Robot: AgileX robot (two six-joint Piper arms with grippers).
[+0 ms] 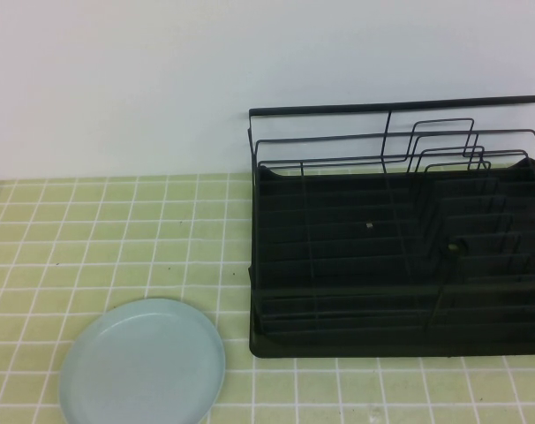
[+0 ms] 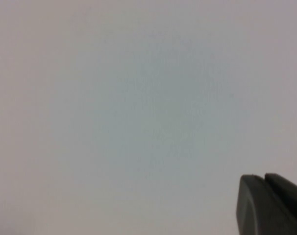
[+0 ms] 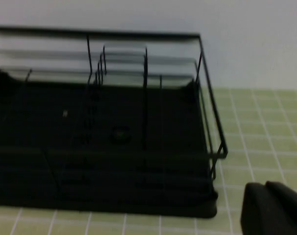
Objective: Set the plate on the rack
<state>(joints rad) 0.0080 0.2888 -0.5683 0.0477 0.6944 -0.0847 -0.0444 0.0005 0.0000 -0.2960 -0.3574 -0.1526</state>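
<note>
A pale blue round plate [image 1: 142, 364] lies flat on the green tiled table near the front left. The black wire dish rack [image 1: 400, 238] stands to its right, with upright dividers along its right half; it fills the right wrist view too as the rack [image 3: 104, 127]. Neither arm shows in the high view. My left gripper [image 2: 264, 179] is shut with nothing in it and faces only a blank pale surface. My right gripper [image 3: 264, 187] is shut and holds nothing, over the tiles just off the rack's near corner.
A plain white wall runs behind the table. Green tiles [image 1: 91, 230] stretch across the left half, between the plate and the wall. The rack's right end runs off the high view's edge.
</note>
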